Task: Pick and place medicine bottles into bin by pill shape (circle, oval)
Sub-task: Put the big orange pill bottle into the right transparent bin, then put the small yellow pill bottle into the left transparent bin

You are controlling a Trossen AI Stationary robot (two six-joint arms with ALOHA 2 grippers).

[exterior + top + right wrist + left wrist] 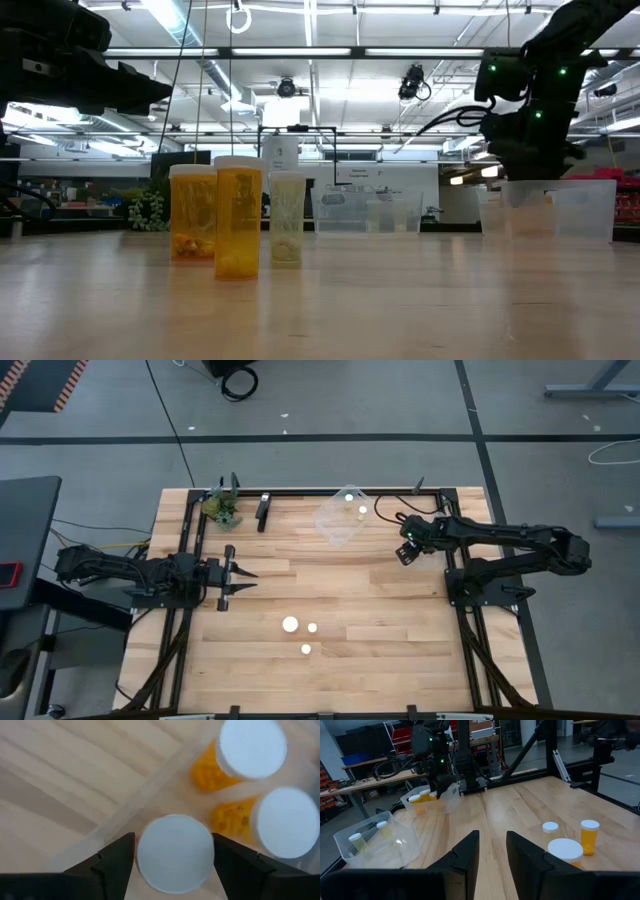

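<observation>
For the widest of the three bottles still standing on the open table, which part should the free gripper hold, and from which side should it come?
Judging by its pose, grip the widest bottle around its round white cap or just under it, coming straight down from above. It stands upright, and two smaller bottles stand close beside it, so a sideways approach could knock them. The left gripper is open and nearest.

No legible text anywhere.

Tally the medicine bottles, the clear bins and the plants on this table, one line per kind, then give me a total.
Medicine bottles: 8 (3 loose on the table, 4 in bins, 1 between the right gripper fingers)
Clear bins: 2
Small plant: 1
Total: 11
</observation>
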